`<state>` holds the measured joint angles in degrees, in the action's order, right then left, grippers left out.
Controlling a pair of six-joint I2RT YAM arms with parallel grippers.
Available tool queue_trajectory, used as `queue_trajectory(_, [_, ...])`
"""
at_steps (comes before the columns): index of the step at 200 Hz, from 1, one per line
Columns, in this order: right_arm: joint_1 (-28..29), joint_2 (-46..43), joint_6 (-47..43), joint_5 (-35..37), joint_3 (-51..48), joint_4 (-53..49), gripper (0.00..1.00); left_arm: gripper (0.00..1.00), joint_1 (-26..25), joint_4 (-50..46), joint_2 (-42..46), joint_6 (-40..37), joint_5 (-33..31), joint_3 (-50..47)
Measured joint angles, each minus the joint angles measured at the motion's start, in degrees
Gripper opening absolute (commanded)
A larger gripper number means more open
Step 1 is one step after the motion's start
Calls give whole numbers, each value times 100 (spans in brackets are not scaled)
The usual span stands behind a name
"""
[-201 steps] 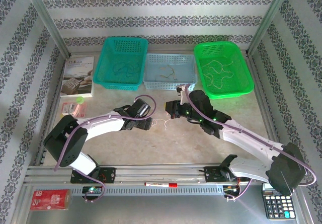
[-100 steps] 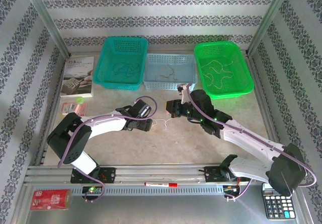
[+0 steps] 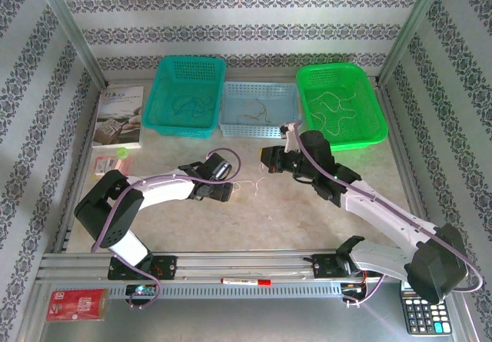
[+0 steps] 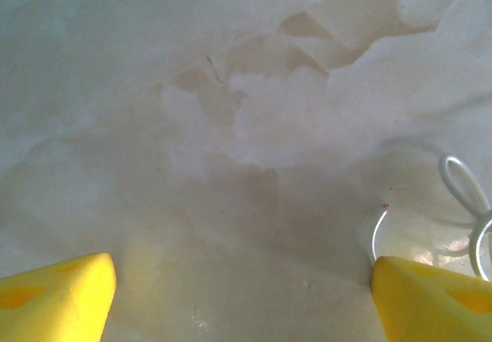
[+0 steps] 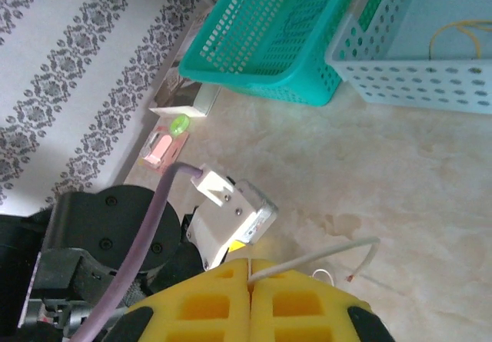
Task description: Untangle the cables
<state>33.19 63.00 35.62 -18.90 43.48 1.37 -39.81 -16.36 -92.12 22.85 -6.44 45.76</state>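
Note:
A small tangle of thin whitish cables (image 3: pixel 246 184) lies on the table between the two arms. My right gripper (image 3: pixel 266 158) hangs just above and to the right of it, shut on one whitish cable (image 5: pixel 323 255) that sticks out sideways from between the yellow fingers (image 5: pixel 307 296); its bare end hangs free. Low over the table at the tangle's left, my left gripper (image 3: pixel 228 191) is open, with nothing between its yellow fingertips (image 4: pixel 54 296). In the left wrist view a white cable loop (image 4: pixel 463 190) lies beside the right fingertip.
Three baskets stand along the back: teal (image 3: pixel 187 96), pale blue (image 3: pixel 260 123) and green (image 3: pixel 361 131), each with loose cables inside. A book (image 3: pixel 119 115) and a pink packet (image 3: pixel 111 163) lie at the left. A marker (image 3: pixel 246 281) rests on the front rail.
My right gripper has moved up and to the right, away from the left gripper, taking its cable along. The left gripper has hardly moved, staying open.

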Motion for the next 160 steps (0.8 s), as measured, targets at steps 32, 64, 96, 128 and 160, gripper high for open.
queue_trajectory(32, [-468,-271,-42,-170,304,-205,0,84,0,57,-4,0,39,-22])
queue_trajectory(64, [-1045,-671,-61,-321,522,-317,0,82,0,114,-4,0,39,-44])
queue_trajectory(96, [-1558,-1029,-59,-378,560,-356,0,81,0,136,-4,0,42,-52])
queue_trajectory(128, [-2041,-1316,-20,-415,564,-378,0,81,0,153,-4,-2,44,-63])
queue_trajectory(160, [-2465,-1644,26,-382,564,-378,0,80,0,179,-4,-2,42,-74])
